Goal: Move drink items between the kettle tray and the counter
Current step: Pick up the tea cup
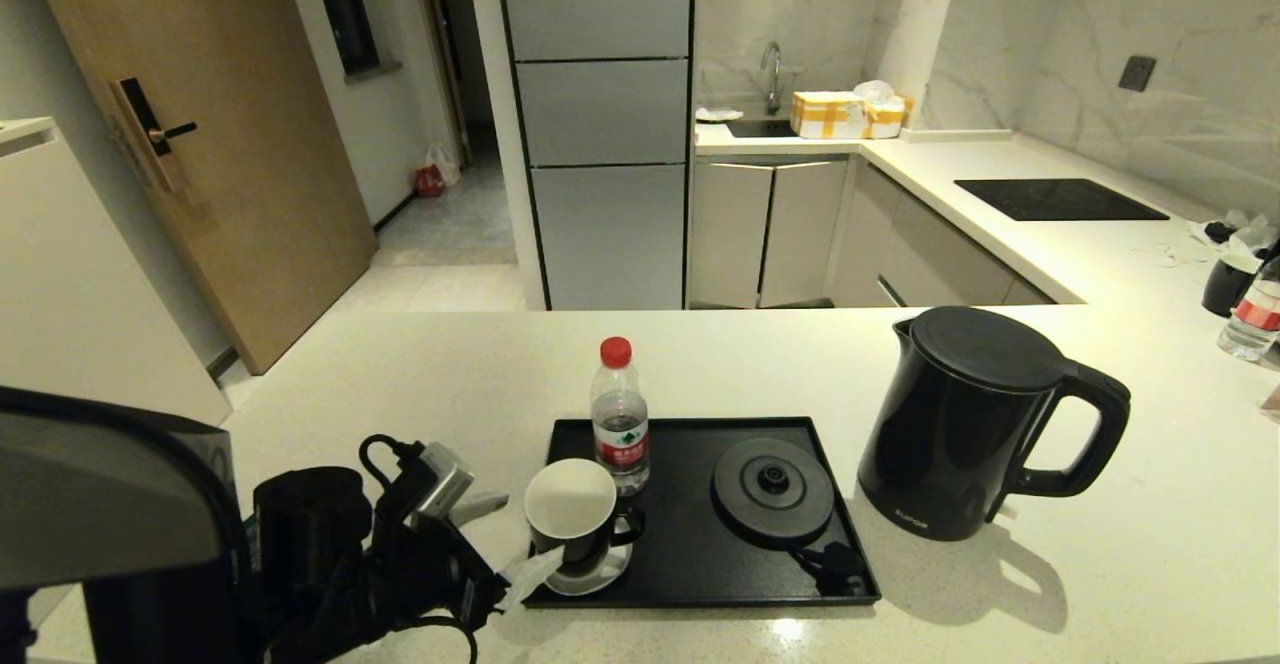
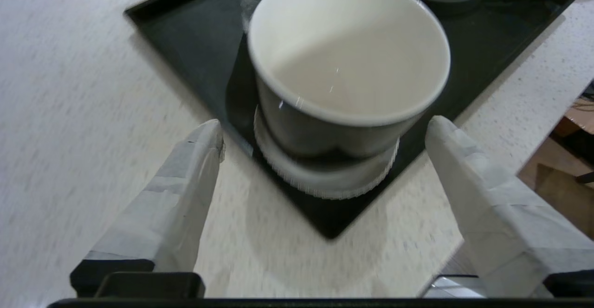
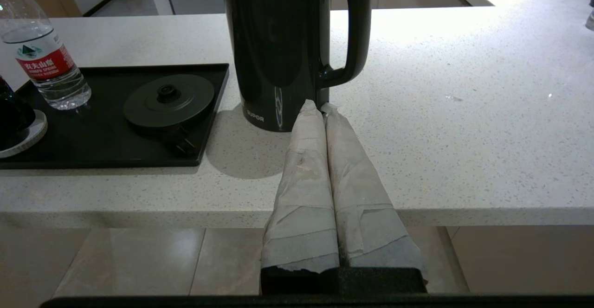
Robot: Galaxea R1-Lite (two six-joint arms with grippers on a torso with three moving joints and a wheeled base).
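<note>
Surface (image 1: 420,374) carries kettle (image 1: 965,424), matte black, upright on bare stone just beside tray's (image 1: 690,554) right rim, loop handle toward the right edge. Bottle (image 1: 620,419), red-capped, stands upright at tray's far-left; black mug (image 1: 575,509), white inside, mouth up, at tray's near-left corner. Left hand (image 2: 320,159) spread wide either side of mug, not touching; right hand (image 3: 320,108) pressed together off the near edge, before kettle.

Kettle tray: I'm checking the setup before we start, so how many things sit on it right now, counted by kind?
Black mug: 1
White coaster under the mug: 1
Red-capped water bottle: 1
Round kettle base disc: 1
Total: 4
The black kettle stands on the counter, so it is not counted.
</note>
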